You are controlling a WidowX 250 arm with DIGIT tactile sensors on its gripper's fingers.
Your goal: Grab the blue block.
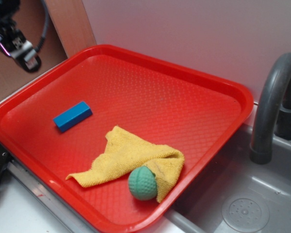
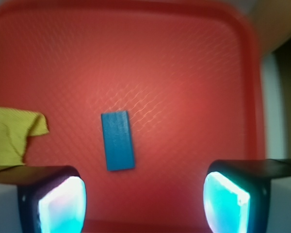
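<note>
1. My gripper (image 2: 144, 204) stood wide open, its two glowing pads (image 2: 63, 206) far apart at the bottom of the wrist view, with nothing between them.
2. In the exterior view my gripper (image 1: 26, 56) hung in the air at the upper left, beyond the tray's far left edge and well apart from everything on it.
3. The blue block (image 2: 118, 140) lay flat on the red tray (image 2: 184, 73), ahead of my pads and nearer the left one, its long side running almost straight away from me.
4. From the exterior view the blue block (image 1: 72, 116) sat alone in the left part of the red tray (image 1: 194, 82), touching nothing.
5. A crumpled yellow cloth (image 1: 131, 155) lay near the block, toward the tray's front; one corner of the cloth (image 2: 12, 136) showed at the left of my wrist view.
6. A green dimpled ball (image 1: 143, 183) rested against the cloth by the front rim.
7. A grey faucet (image 1: 271, 107) rose over the sink (image 1: 262, 204) to the right of the tray.
</note>
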